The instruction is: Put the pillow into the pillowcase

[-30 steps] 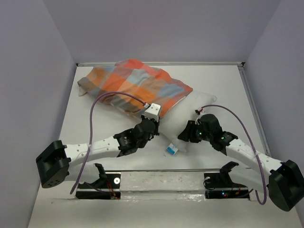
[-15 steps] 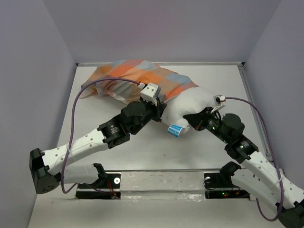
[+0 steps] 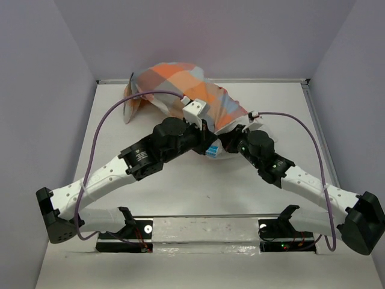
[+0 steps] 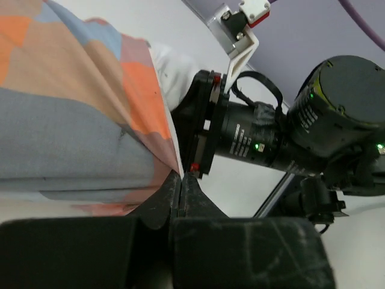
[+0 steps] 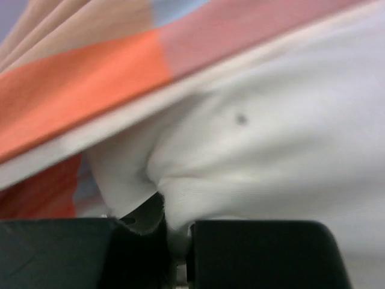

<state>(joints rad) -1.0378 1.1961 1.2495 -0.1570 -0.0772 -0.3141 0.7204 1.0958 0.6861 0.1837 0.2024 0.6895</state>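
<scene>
L arm is stretching far-right from its near-left base and R arm is angling far-left, w/ wrists sitting close together over mid table. L gripper is pinching the pillowcase hem, jaws flat together on it. R gripper is clamping a fold of the pillow, jaws narrow. Pillow is held up far-centre, just right of the pillowcase hem.

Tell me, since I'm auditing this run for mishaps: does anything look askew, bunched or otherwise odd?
Only the pillowcase: it is draped in loose folds from the left pincer toward the far left, not flat. The left pincer pinches its hem; the right pincer pinches the pillow. Nothing torn or spilled.
</scene>
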